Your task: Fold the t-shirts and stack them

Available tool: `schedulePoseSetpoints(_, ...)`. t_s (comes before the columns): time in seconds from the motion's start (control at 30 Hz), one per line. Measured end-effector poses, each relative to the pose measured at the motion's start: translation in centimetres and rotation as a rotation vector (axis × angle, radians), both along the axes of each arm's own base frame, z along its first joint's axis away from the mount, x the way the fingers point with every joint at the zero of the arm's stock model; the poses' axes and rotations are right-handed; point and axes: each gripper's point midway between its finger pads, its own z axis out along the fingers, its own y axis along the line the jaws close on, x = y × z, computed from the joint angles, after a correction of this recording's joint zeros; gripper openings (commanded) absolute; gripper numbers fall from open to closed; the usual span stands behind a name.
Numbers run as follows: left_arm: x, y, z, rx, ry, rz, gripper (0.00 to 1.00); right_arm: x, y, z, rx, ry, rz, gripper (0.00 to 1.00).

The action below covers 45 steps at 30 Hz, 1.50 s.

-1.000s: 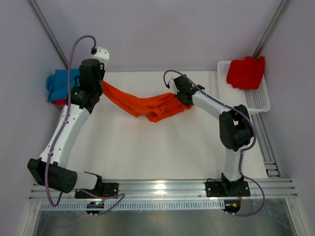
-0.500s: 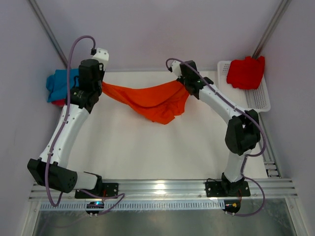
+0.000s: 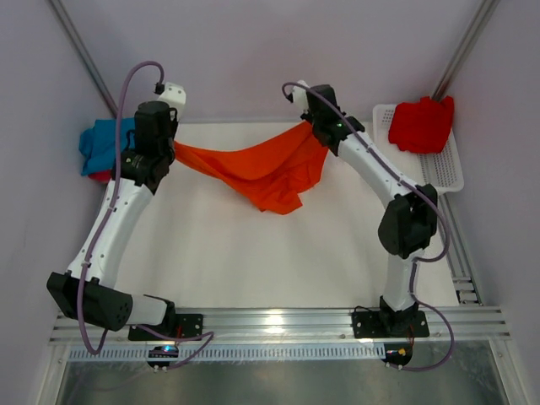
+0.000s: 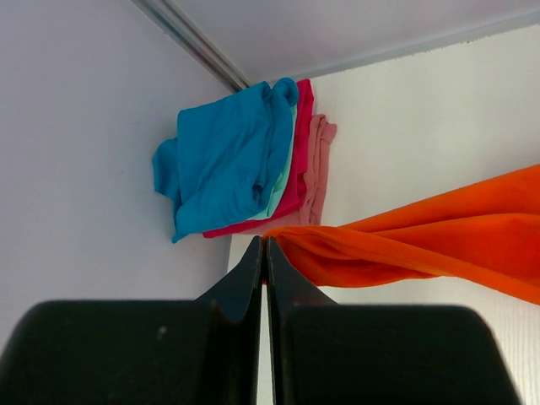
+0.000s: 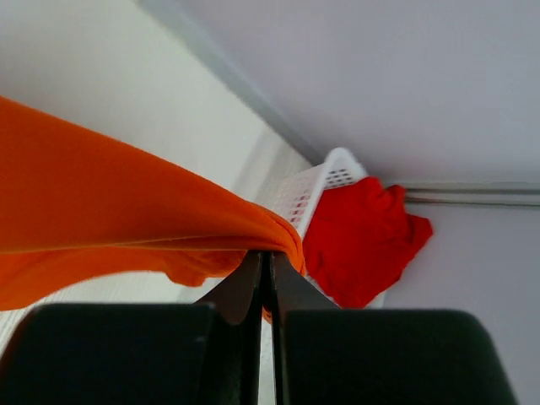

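A bright orange t-shirt (image 3: 257, 169) hangs stretched between my two grippers above the far part of the table, its middle sagging down. My left gripper (image 3: 173, 145) is shut on its left end, seen in the left wrist view (image 4: 266, 241) with orange cloth (image 4: 422, 245) running right. My right gripper (image 3: 310, 126) is shut on its right end, seen in the right wrist view (image 5: 268, 253) with orange cloth (image 5: 101, 194) draped left. A stack of blue, teal, red and pink t-shirts (image 3: 103, 148) lies at the far left (image 4: 245, 160). A red t-shirt (image 3: 422, 124) lies in the basket (image 5: 359, 236).
A white plastic mesh basket (image 3: 443, 173) stands at the far right corner; it also shows in the right wrist view (image 5: 312, 190). Grey walls close in on the left, back and right. A metal rail (image 3: 278, 322) runs along the near edge.
My right gripper has moved up and towards the far wall with the shirt's end, pulling the crumpled orange t-shirt out wider. My left gripper has stayed in place.
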Motion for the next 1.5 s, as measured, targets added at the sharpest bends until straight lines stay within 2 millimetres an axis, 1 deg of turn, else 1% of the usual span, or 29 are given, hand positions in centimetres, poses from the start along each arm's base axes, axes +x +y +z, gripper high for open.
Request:
schedulePoseSetpoints(0.03,0.0,0.1,0.2,0.001,-0.005,0.005,0.0,0.0,0.0,2.1,0.017,-0.036,0.0,0.03)
schedulePoseSetpoints(0.07,0.0,0.1,0.5,0.0,-0.011,0.007,0.0,-0.5,-0.1,5.9,0.048,-0.101,0.003,0.03)
schedulePoseSetpoints(0.1,0.0,0.1,1.0,-0.006,-0.022,0.007,0.0,-1.1,-0.3,8.9,0.077,-0.156,0.006,0.03)
schedulePoseSetpoints(0.13,0.0,0.1,1.7,-0.012,-0.039,0.007,0.0,-2.0,-0.7,12.3,0.11,-0.216,0.009,0.03)
schedulePoseSetpoints(0.17,-0.1,0.1,2.7,-0.021,-0.06,0.007,0.0,-3.0,-1.0,15.1,0.139,-0.268,0.011,0.03)
schedulePoseSetpoints(0.2,-0.2,0.1,3.7,-0.032,-0.085,0.007,0.0,-4.8,-1.8,19.1,0.186,-0.343,0.013,0.03)
schedulePoseSetpoints(0.23,-0.4,0.0,4.8,-0.045,-0.112,0.005,0.0,-6.2,-2.4,21.5,0.215,-0.389,0.016,0.03)
schedulePoseSetpoints(0.3,-1.0,0.1,6.5,-0.07,-0.159,0.0,0.0,-10.2,-4.0,27.0,0.289,-0.494,0.025,0.03)
schedulePoseSetpoints(0.33,-1.6,0.1,7.3,-0.08,-0.18,-0.003,0.0,-12.4,-4.8,29.3,0.322,-0.538,0.036,0.03)
schedulePoseSetpoints(0.37,-2.3,0.3,8.0,-0.087,-0.198,-0.005,0.0,-14.5,-5.5,31.1,0.356,-0.576,0.048,0.03)
schedulePoseSetpoints(0.43,-3.8,0.6,9.4,-0.101,-0.235,-0.007,0.0,-18.3,-6.8,33.7,0.412,-0.629,0.072,0.03)
schedulePoseSetpoints(0.5,-5.2,0.9,10.5,-0.118,-0.269,-0.008,0.0,-20.8,-7.6,34.5,0.445,-0.646,0.089,0.03)
schedulePoseSetpoints(0.57,-6.8,1.2,11.5,-0.136,-0.302,-0.014,0.0,-23.1,-8.3,34.5,0.468,-0.643,0.105,0.03)
schedulePoseSetpoints(0.63,-8.2,1.5,11.9,-0.148,-0.326,-0.02,0.0,-24.8,-8.6,33.7,0.478,-0.615,0.125,0.03)
schedulePoseSetpoints(0.67,-8.9,1.6,11.8,-0.152,-0.33,-0.022,0.0,-25.4,-8.6,33.2,0.484,-0.597,0.139,0.03)
schedulePoseSetpoints(0.8,-10.5,1.8,10.5,-0.167,-0.319,-0.029,0.0,-26.9,-8.0,30.8,0.498,-0.512,0.191,0.03)
schedulePoseSetpoints(0.87,-10.9,1.8,9.7,-0.165,-0.298,-0.035,0.0,-26.9,-7.7,29.5,0.491,-0.475,0.198,0.03)
schedulePoseSetpoints(0.97,-10.9,1.6,9.1,-0.163,-0.275,-0.047,0.0,-26.1,-7.4,27.1,0.467,-0.426,0.191,0.03)
schedulePoseSetpoints(1.03,-10.7,1.3,8.9,-0.163,-0.264,-0.059,0.0,-24.7,-6.8,24.8,0.446,-0.385,0.185,0.03)
schedulePoseSetpoints(1.07,-10.5,1.2,8.7,-0.164,-0.257,-0.066,0.0,-23.7,-6.3,23.1,0.43,-0.351,0.182,0.03)
schedulePoseSetpoints(1.2,-9.7,0.4,7.3,-0.163,-0.215,-0.097,0.0,-18.5,-3.7,14.0,0.341,-0.167,0.182,0.03)
schedulePoseSetpoints(1.23,-9.5,0.2,6.7,-0.162,-0.198,-0.101,0.0,-17.0,-2.9,11.0,0.31,-0.107,0.181,0.03)
schedulePoseSetpoints(1.27,-9.2,0.1,5.9,-0.159,-0.177,-0.104,0.0,-15.9,-2.4,8.4,0.287,-0.055,0.178,0.03)
schedulePoseSetpoints(1.3,-9.0,0.0,5.1,-0.158,-0.161,-0.106,0.0,-14.5,-1.8,5.1,0.26,0.008,0.174,0.03)
schedulePoseSetpoints(1.33,-8.7,-0.1,3.9,-0.154,-0.132,-0.107,0.0,-13.5,-1.2,1.5,0.231,0.079,0.169,0.03)
schedulePoseSetpoints(1.4,-8.1,-0.4,1.3,-0.147,-0.076,-0.104,0.0,-11.9,-0.5,-4.4,0.178,0.2,0.159,0.03)
schedulePoseSetpoints(1.43,-7.8,-0.5,-0.2,-0.144,-0.043,-0.101,0.0,-11.3,-0.2,-6.8,0.158,0.243,0.157,0.03)
schedulePoseSetpoints(1.5,-7.1,-0.7,-3.1,-0.138,0.017,-0.094,0.0,-10.5,0.1,-10.0,0.13,0.298,0.153,0.03)
